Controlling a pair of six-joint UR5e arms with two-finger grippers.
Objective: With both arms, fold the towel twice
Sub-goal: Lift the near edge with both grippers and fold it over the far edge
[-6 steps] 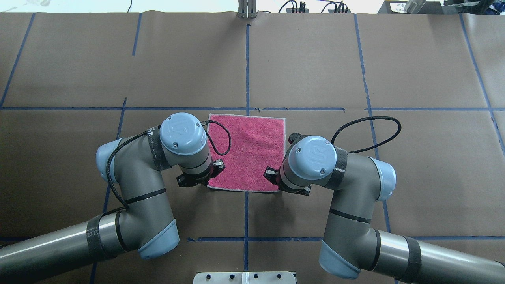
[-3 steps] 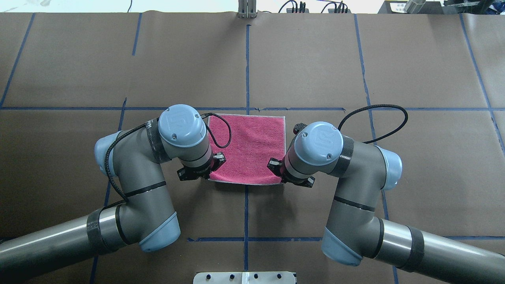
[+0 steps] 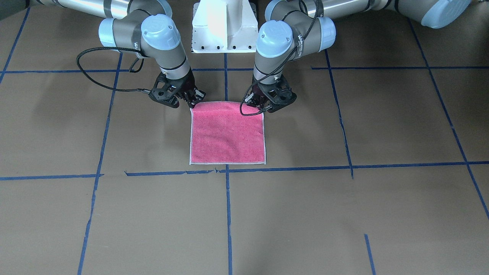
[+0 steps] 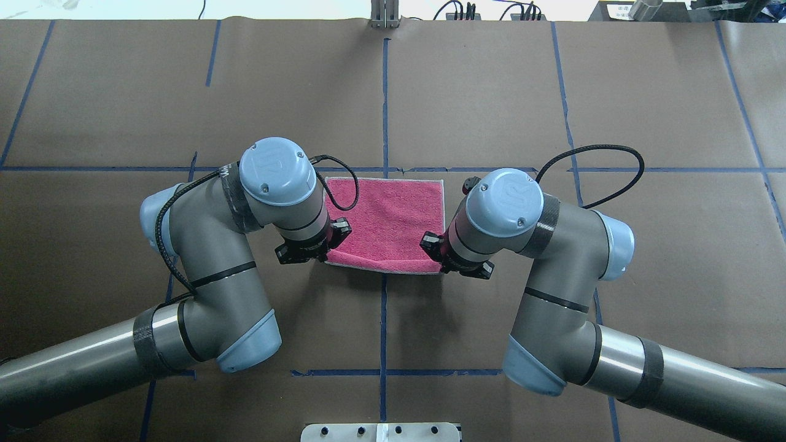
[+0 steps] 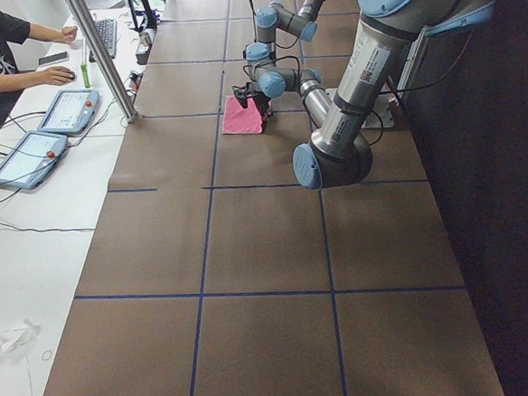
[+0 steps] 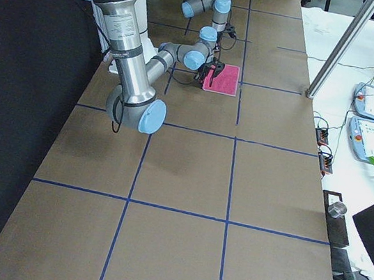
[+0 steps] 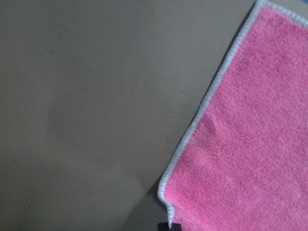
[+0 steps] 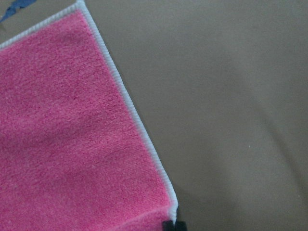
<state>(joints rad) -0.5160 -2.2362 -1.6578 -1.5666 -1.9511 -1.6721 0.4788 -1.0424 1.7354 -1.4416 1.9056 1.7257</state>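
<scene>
The towel (image 4: 393, 215) lies pink face up with a light stitched border, and its far edge rests on the brown table. It also shows in the front view (image 3: 227, 133). My left gripper (image 4: 322, 252) is shut on the towel's near left corner, seen on the right in the front view (image 3: 263, 109). My right gripper (image 4: 437, 258) is shut on the near right corner (image 3: 193, 104). Both hold the near edge slightly off the table. In each wrist view the towel (image 7: 240, 144) (image 8: 72, 134) runs up from a corner pinched at the frame's bottom. The grey face is hidden.
Blue tape lines (image 4: 384, 104) grid the brown paper table. The white pedestal base (image 3: 223, 26) stands behind the arms. An operator (image 5: 0, 53) sits with tablets (image 5: 25, 156) beyond the far table edge, next to a metal post (image 5: 100, 55).
Both grippers have moved away from the robot's base with the towel's near corners. The near edge has come closer to the far edge, so the towel looks shorter from above.
</scene>
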